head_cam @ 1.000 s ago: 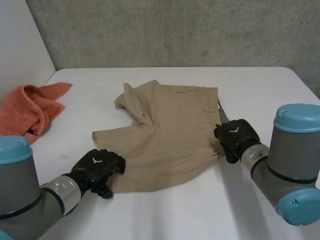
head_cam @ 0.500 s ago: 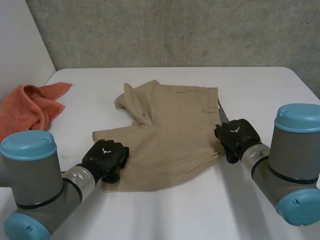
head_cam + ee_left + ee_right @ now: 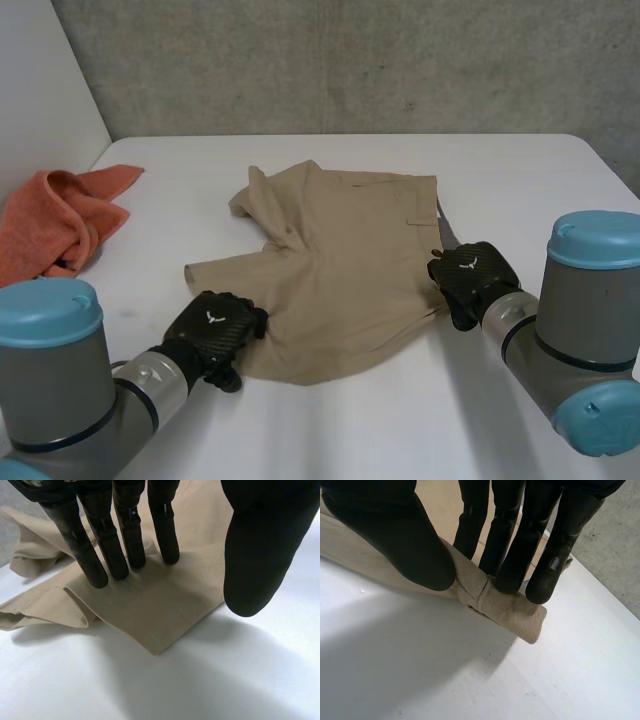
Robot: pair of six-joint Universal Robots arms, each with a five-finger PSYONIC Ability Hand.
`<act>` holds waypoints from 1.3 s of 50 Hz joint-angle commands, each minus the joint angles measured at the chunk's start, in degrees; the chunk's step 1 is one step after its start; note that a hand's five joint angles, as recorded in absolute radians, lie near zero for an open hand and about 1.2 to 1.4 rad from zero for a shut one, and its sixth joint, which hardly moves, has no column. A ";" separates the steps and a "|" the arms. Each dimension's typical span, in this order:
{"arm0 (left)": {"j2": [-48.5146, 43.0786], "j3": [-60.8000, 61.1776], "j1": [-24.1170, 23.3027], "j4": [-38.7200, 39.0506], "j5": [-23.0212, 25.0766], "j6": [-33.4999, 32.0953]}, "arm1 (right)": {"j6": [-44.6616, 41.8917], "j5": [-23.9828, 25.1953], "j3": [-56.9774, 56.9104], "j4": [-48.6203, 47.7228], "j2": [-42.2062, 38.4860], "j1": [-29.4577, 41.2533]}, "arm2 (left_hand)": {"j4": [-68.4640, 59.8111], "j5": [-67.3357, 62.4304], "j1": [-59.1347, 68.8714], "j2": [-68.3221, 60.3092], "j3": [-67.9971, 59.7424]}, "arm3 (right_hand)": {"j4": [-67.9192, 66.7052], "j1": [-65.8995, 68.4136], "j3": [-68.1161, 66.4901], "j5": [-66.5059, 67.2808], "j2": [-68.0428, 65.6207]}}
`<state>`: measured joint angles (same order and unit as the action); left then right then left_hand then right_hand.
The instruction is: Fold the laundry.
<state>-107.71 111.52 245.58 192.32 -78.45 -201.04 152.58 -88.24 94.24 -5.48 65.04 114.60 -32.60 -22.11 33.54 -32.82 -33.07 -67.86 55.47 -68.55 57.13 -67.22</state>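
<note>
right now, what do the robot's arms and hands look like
The left arm and right arm are thick grey tubes with round light-blue caps. The left hand and right hand are black and weave-textured, each with a small white emblem on its back.

The left robot hand (image 3: 215,325) has slid forward onto the near left corner of the shorts (image 3: 340,270).

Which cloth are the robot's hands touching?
The tan shorts in the middle of the table. The left hand presses a corner and the right hand pinches an edge. The orange cloth lies crumpled off to the side, untouched.
</note>
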 commanded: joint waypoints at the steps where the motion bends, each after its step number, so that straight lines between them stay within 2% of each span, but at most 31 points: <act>1: -3.64 -3.14 -0.01 0.16 -0.04 -0.14 | 0.00 0.00 0.07 -0.06 0.00 -0.08 | -3.18 -3.67 2.24 -2.96 -2.71 | -12.14 24.53 -11.45 12.87 -12.78; 19: -8.39 -7.28 0.07 0.43 -0.21 -3.04 | 0.00 0.09 0.07 -0.06 0.00 -0.16 | -8.56 -9.04 7.61 -8.34 -8.08 | -12.14 24.53 -11.45 12.87 -12.78; 35: -10.76 -10.62 0.07 0.34 -0.65 -3.13 | 0.00 0.09 0.07 -0.06 0.00 -0.34 | -30.08 -30.57 29.14 -29.86 -29.61 | -12.14 24.53 -11.45 12.87 -12.78; 40: -10.94 -11.24 0.16 0.34 -0.65 -3.83 | 0.00 0.09 0.07 -0.06 0.00 -0.34 | -47.23 -47.71 46.28 -47.01 -46.75 | -12.14 24.53 -11.45 12.87 -12.78; 45: -9.45 -11.41 -0.01 0.34 -1.27 -4.53 | -0.09 0.09 -0.72 0.21 0.00 -0.34 | -47.40 -47.89 46.46 -47.18 -46.93 | -12.14 24.53 -11.45 12.87 -12.78; 48: -3.84 -12.03 -0.10 -0.27 -2.15 -4.88 | -0.61 -0.35 -2.13 0.91 1.40 -0.34 | -47.40 -47.89 46.46 -47.18 -46.93 | -12.14 24.53 -11.45 12.87 -12.78; 52: 6.27 -13.08 -0.28 -0.36 -2.50 -4.88 | -1.58 -0.70 -5.46 4.50 8.77 -0.16 | -47.40 -47.89 46.46 -47.18 -46.93 | -12.14 24.53 -11.45 12.87 -12.78; 58: 22.51 -19.04 0.42 -3.51 -2.59 -4.27 | -3.16 -0.27 -17.14 12.50 20.12 -0.34 | -47.40 -47.89 46.46 -47.18 -46.93 | -12.14 24.53 -11.45 12.87 -12.78; 65: 28.43 -26.17 0.16 -7.83 -3.20 -3.66 | -3.34 -0.18 -30.50 20.49 26.19 -0.25 | -47.40 -47.89 46.46 -47.18 -46.93 | -12.14 24.53 -11.45 12.87 -12.78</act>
<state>-84.37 91.46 245.77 188.12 -81.17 -205.29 149.36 -88.59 74.31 8.48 86.74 114.36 -68.51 -56.20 64.73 -68.42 -67.97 -67.86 55.47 -68.55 57.13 -67.23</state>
